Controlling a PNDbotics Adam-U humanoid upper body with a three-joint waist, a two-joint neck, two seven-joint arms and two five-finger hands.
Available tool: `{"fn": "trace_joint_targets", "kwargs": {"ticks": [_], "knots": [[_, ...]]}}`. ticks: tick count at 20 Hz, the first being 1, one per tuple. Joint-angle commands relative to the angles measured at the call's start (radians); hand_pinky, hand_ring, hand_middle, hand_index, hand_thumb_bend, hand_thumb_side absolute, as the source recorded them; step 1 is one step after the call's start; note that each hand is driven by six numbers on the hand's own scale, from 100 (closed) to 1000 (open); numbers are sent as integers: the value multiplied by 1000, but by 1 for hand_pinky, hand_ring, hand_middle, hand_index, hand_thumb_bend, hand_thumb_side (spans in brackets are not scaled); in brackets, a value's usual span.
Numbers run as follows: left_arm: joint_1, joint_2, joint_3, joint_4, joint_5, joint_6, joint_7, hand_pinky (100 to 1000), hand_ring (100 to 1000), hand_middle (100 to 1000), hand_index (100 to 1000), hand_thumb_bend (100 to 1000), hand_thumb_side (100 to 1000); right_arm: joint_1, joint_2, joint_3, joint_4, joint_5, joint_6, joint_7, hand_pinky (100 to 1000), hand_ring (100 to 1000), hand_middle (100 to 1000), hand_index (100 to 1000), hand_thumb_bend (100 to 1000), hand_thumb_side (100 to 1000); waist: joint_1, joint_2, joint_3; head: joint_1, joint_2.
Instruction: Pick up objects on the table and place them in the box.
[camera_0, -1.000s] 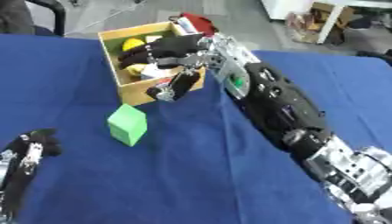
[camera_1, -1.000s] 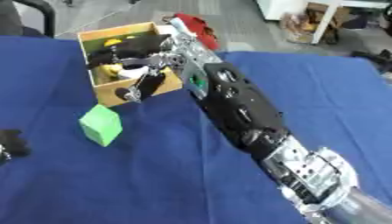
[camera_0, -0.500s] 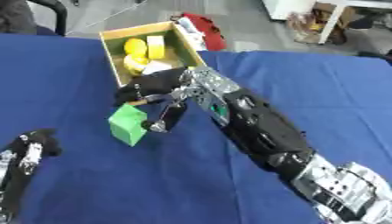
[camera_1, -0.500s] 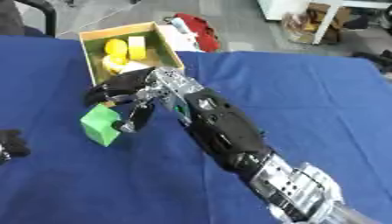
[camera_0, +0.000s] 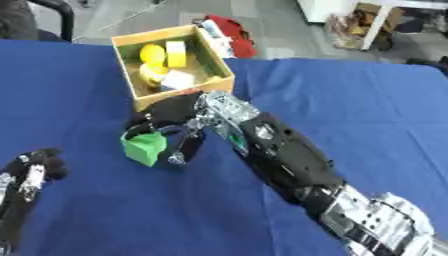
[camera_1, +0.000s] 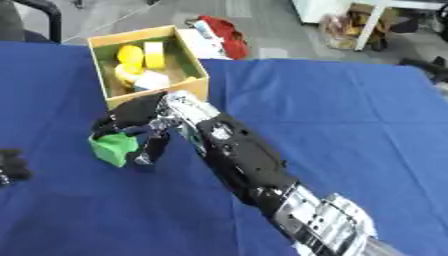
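Left eye view shows the right hand (camera_0: 175, 117) reaching across the blue surface (camera_0: 350, 100) from the lower right, its dark fingers curled down over the top of a green block (camera_0: 143, 147) and its thumb standing just beside the block's right face, so the block sits between them on the cloth. Just beyond the hand stands the wooden box (camera_0: 210, 60), holding yellow pieces (camera_0: 153, 52) and a white one (camera_0: 179, 80). At the lower left edge the left hand (camera_0: 31, 172) rests idle, fingers relaxed.
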Motion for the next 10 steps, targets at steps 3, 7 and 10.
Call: {"fn": "trace_joint_targets", "kwargs": {"ticks": [3,7,10], "knots": [[-10,4,5,-14,2,-2,-2,641,563,547,724,100,741,-22,22,-15,15,45,-163,139,967,1000,1000,1000,100,291,19,-21,2,-8,-8],[-11,4,5,-14,2,-2,-3,641,563,547,724,100,743,-25,35,-27,25,70,-158,117,965,1000,1000,1000,100,286,19,-21,5,-9,-7],[-10,4,5,-14,2,-3,-2,642,563,547,724,100,743,-28,37,-33,22,73,-155,96,962,1000,1000,1000,100,280,18,-21,5,-9,-4]]}}
